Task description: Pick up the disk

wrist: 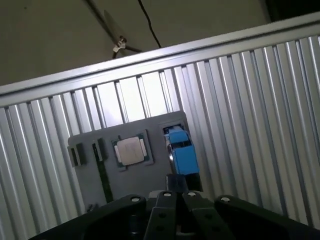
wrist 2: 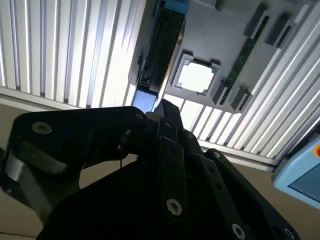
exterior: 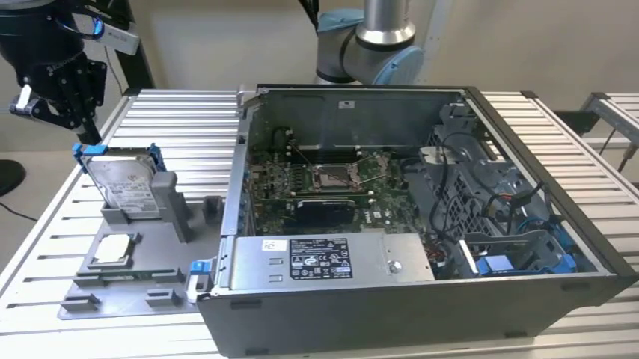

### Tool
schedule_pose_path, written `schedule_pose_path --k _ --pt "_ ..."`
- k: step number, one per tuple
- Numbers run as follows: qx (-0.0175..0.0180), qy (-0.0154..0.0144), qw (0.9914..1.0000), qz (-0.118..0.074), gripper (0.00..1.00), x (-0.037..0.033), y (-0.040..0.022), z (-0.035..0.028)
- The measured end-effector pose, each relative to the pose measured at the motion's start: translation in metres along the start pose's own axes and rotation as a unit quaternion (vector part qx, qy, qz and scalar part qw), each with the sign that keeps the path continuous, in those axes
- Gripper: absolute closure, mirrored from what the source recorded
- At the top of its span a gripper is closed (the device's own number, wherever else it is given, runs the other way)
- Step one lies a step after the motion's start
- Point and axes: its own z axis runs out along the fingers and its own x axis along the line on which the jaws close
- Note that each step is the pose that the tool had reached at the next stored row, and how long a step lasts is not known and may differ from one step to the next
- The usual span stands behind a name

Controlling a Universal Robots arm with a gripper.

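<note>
Gripper point(wrist: 180, 186): jaws together, holding nothing; I hang at the exterior view's upper left, apart from the disk point(exterior: 125, 179).
Disk: on edge in the grey holder point(exterior: 164, 198), left of the computer case point(exterior: 420, 299).
Risk: descending with the jaws together would likely strike the blue carrier frame point(wrist: 181, 152) and tip the disk towards the processor chip point(exterior: 113, 249).

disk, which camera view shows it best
The exterior view: the disk stands upright in its grey holder, label face and blue frame plain. The second wrist view shows it edge-on; the first wrist view shows mainly its blue frame end.
</note>
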Motion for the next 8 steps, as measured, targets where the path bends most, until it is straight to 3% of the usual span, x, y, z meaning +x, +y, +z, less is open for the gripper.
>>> schedule_pose_path --k 4,8 --pt "0.0001 0.0013 0.99938 -0.035 1.0 0.0 0.0 0.0" --pt "0.0002 0.0026 0.99759 -0.069 1.0 0.0 0.0 0.0"
